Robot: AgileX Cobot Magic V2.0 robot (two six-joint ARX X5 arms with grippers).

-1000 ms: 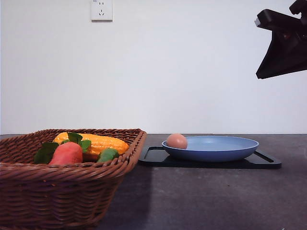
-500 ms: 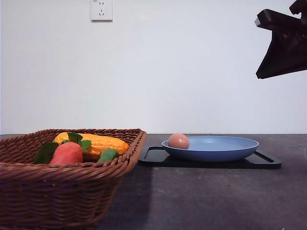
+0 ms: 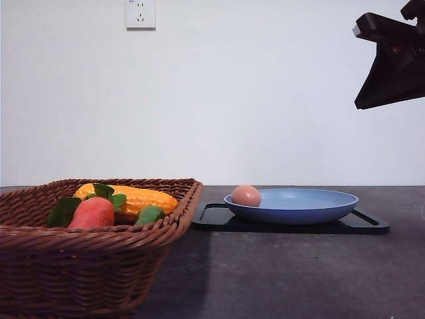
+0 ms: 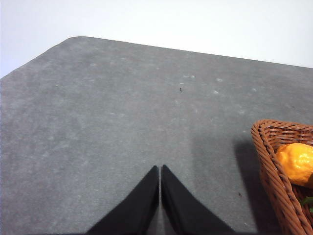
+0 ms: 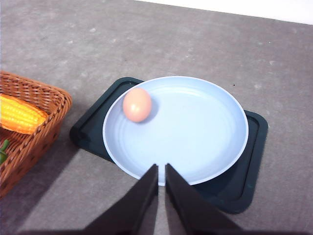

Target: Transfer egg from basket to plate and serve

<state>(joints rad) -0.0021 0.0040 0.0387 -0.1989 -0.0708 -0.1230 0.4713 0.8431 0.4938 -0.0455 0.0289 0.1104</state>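
Egg (image 3: 246, 195): small, smooth, pinkish-tan oval, unmarked, much smaller than the dish it lies in. In the front view it sits at centre frame, inside the left edge of the plate (image 3: 312, 209), touching the plate's inner surface near the rim. In the right wrist view the egg (image 5: 137, 104) lies in the upper left part of the plate (image 5: 195, 137), casting a soft shadow on the blue surface.

Plate: wide, shallow, round, plain matte blue. It rests on a flat black rectangular tray (image 3: 365, 222), whose corners project past the plate on both sides.

Basket (image 3: 80, 266): brown woven wicker with a thick braided rim, lower left of the front view, just beside the tray. It holds a yellow corn cob (image 3: 133, 197), an orange-red vegetable (image 3: 93, 212) with green leaves, and a small green item (image 3: 150, 214).

Right gripper (image 5: 161, 169): fingers pressed together with only a thin slit between them, holding nothing, poised above the near rim of the plate and apart from the egg. The right arm (image 3: 392, 63) shows at upper right of the front view.

Left gripper (image 4: 160, 171): fingers pressed together, holding nothing, over bare grey table (image 4: 98, 122), with a corner of the basket at the lower right of that frame
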